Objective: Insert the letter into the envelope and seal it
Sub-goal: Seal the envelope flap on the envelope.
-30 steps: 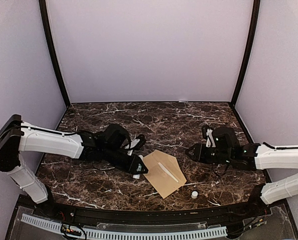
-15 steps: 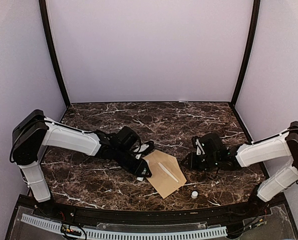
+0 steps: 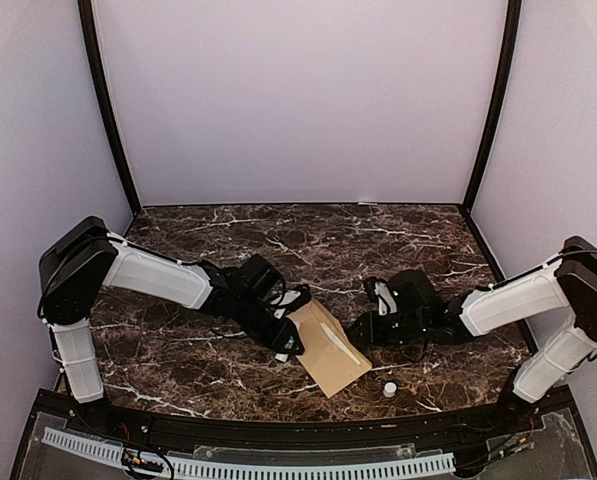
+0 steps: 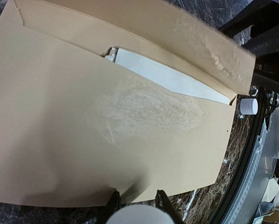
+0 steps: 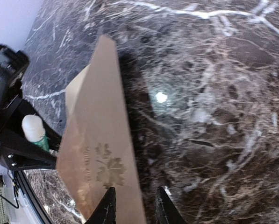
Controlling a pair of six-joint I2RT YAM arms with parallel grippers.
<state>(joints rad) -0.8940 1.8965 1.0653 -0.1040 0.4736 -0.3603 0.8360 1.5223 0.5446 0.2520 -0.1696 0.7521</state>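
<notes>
Left gripper (image 4: 137,204) clamps a white tube (image 4: 136,216) at the envelope (image 4: 60,130)'s near edge. Beyond its fingertips the letter (image 4: 172,77) lies tucked in the mouth. Right gripper (image 5: 133,205) straddles the raised flap (image 5: 102,130), but whether it is pinched is unclear.

letter (image 4: 167,77): mostly hidden in envelope (image 4: 83,154) | white tube (image 4: 135,215): cut off by bottom edge

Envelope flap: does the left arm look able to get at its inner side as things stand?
Probably yes. The envelope flap stands raised at the right pincer, its inner side facing the left pincer, which holds a glue stick; nothing lies between.
</notes>
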